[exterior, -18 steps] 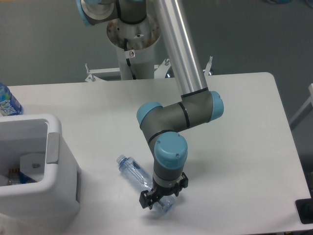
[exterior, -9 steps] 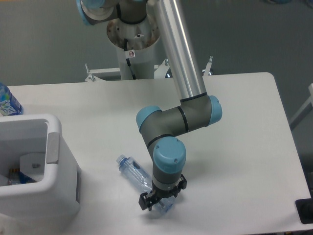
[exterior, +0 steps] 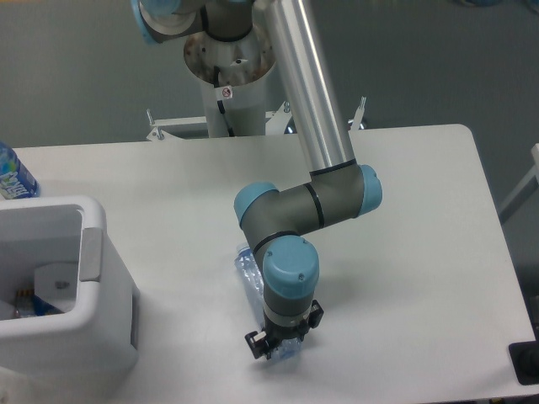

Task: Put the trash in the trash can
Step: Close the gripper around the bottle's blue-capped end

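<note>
Nearest the camera, the gripper (exterior: 282, 341) points straight down over the front part of the white tabletop (exterior: 421, 252), its black jaws clamped on the lower end of the clear crushed bottle (exterior: 251, 273). The bottle's long axis runs from the jaws up toward about 11 o'clock in the picture, with its far end showing beside the arm's grey wrist link; most of its middle is hidden behind the blue-capped wrist joint, so whether it lies on the tabletop or is lifted off it cannot be told. Its cap end and label cannot be made out. At about 9 o'clock from the gripper, well apart from it, the white trash can (exterior: 93, 337) stands at the left front edge of the tabletop, its open top facing up and a pale grey panel on its inner right wall; some items lie inside, too small to identify. Farther back, at the far left edge, the blue-labelled water bottle (exterior: 12, 175) stands upright beyond the trash can. The arm's silver tube (exterior: 307, 84) rises toward 12 o'clock and out of the picture's top edge.
</note>
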Controlling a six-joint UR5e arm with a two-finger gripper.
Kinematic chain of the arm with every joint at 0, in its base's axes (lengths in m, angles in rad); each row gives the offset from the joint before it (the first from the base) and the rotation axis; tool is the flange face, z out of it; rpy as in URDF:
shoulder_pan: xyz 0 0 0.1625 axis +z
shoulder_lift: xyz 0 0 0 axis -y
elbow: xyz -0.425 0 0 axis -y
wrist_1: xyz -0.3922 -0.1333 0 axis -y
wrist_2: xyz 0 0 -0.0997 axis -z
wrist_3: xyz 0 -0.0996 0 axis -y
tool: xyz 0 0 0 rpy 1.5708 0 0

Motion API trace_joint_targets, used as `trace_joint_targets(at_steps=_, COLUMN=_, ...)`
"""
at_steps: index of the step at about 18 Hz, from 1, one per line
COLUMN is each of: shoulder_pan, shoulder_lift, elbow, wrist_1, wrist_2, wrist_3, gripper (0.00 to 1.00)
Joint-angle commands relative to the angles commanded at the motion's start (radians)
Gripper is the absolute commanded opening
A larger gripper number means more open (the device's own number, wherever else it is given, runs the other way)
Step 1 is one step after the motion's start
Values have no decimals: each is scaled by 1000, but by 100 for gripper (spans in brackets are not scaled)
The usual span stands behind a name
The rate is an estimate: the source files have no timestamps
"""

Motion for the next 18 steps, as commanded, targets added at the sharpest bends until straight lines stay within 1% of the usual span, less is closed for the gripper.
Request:
trace_joint_targets(at_steps=7, shoulder_pan=0, shoulder_lift=5, elbow=-3, wrist_1=2, wrist_2=2, wrist_3=3, gripper=72)
trace_joint_targets(at_steps=11, shoulder_pan=-2, shoulder_lift=9, elbow=-8, wrist_1=2, wrist_2=2, wrist_3=3, gripper=64)
trace_joint_targets(at_steps=18, shoulder_pan=-2, shoulder_lift=14, elbow=-9, wrist_1=2, wrist_2=0, wrist_3=8, gripper=63)
